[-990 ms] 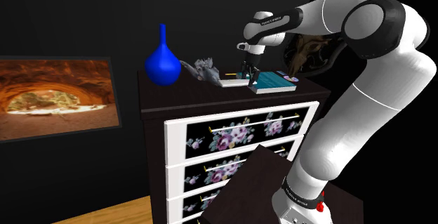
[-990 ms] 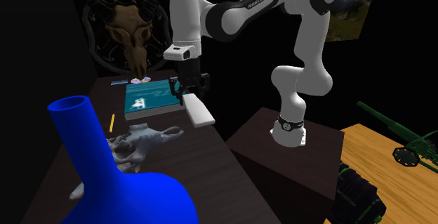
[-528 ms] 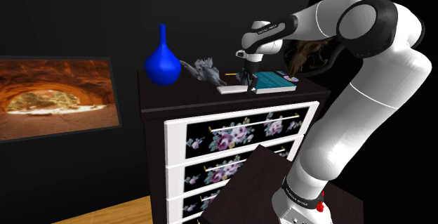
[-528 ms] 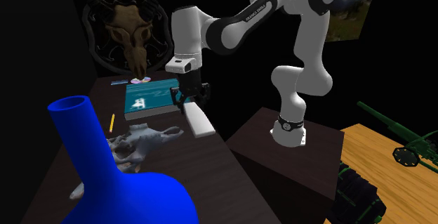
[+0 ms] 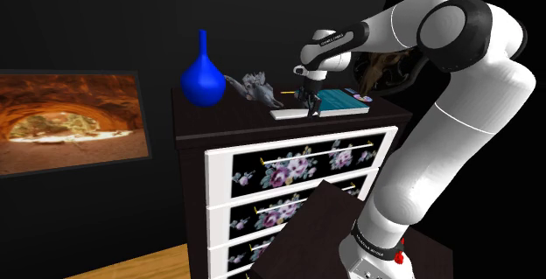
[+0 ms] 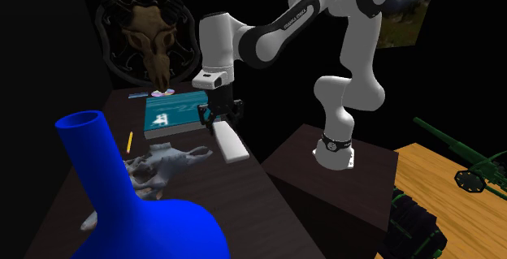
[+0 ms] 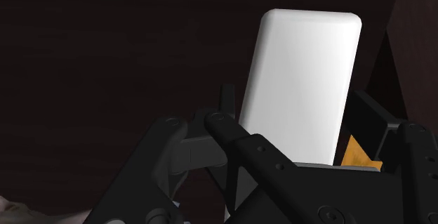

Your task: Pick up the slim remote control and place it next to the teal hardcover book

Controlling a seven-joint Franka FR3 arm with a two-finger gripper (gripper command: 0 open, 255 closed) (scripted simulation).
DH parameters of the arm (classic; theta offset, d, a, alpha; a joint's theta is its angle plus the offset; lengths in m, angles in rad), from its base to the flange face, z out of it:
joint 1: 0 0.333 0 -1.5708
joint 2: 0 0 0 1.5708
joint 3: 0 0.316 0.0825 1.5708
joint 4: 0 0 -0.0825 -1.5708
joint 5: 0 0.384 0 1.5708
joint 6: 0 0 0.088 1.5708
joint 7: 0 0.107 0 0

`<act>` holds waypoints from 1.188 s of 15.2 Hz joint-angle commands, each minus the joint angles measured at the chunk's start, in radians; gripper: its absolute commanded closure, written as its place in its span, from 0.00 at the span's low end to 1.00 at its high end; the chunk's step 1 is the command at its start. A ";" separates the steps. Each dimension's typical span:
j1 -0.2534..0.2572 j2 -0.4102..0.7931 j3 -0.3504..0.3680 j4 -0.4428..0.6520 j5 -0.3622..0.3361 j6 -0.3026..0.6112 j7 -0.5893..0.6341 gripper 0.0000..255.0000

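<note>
**Remote control, slim white slab (image 6: pixel 230 144), clasped at the front edge of the dresser**

The remote control lies lengthwise along the front edge of the dark dresser top (image 6: pixel 213 205), the edge that faces the robot's dark box stand (image 6: pixel 325 180). Its outer long side runs close to that edge. Whether its underside touches the top or hangs just over it cannot be told. Its far end sits just beside the near corner of the teal hardcover book (image 6: pixel 173 113), which lies flat on the top.

On the inward side of the remote control a strip of bare dark top stays open. Past that strip lies a grey animal figurine (image 6: pixel 162 164), and a thin yellow pencil (image 6: pixel 129 141) lies near the book's other side. A large blue round-bellied vase (image 5: pixel 203 78) stands at the end of the top well apart from the book. Along the front edge, toward the vase, the top is bare. Below the edge, white drawer fronts with a floral print (image 5: pixel 297 165) drop away.

The all-black two-finger gripper (image 6: pixel 218 119) points down at the end of the remote control nearest the book. In the wrist view its fingers (image 7: pixel 372 121) stand only as far apart as the white slab is wide, one pressed to each long side, so the slab is clamped between them and projects forward beyond the tips.

A brown animal skull on a round dark mount (image 6: pixel 156 46) hangs on the wall behind the book.
</note>
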 commanded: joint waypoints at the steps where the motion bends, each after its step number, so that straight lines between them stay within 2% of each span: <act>1: 0.000 0.000 0.000 0.000 0.000 0.000 0.000 0.00; 6: 0.000 0.000 0.000 0.000 0.000 0.000 0.000 0.00; 10: -0.001 -0.047 0.015 0.088 -0.018 -0.130 0.016 0.00; 18: -0.001 -0.047 0.015 0.088 -0.018 -0.130 0.016 0.00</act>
